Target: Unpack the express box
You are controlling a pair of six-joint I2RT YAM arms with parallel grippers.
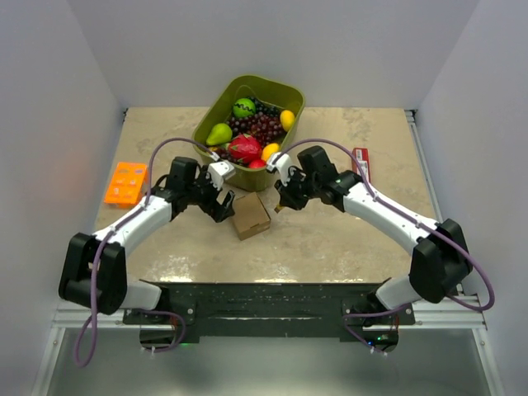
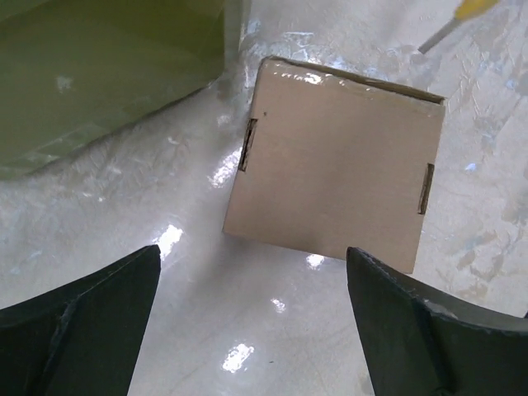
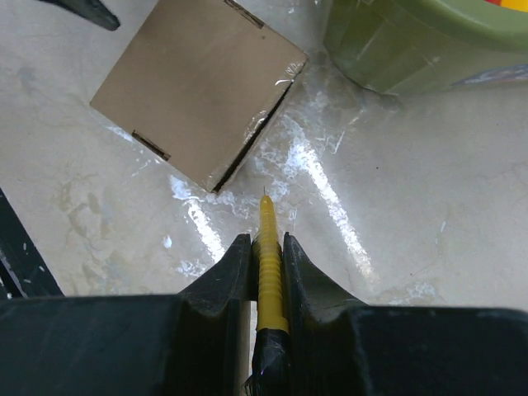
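The express box (image 1: 251, 215) is a small brown cardboard box, closed, lying flat on the table just in front of the green tub. It shows in the left wrist view (image 2: 334, 163) and the right wrist view (image 3: 198, 87). My left gripper (image 1: 223, 206) is open and empty, just left of the box, its jaws wide apart. My right gripper (image 1: 282, 200) is shut on a yellow pen-like tool (image 3: 269, 260) with a fine tip. The tip points down at the table just right of the box, close to its edge.
A green tub (image 1: 213, 111) full of fruit stands behind the box. An orange tray (image 1: 125, 183) lies at the left. A slim red packet (image 1: 360, 162) lies at the right. The table (image 1: 330, 239) is pale marbled stone.
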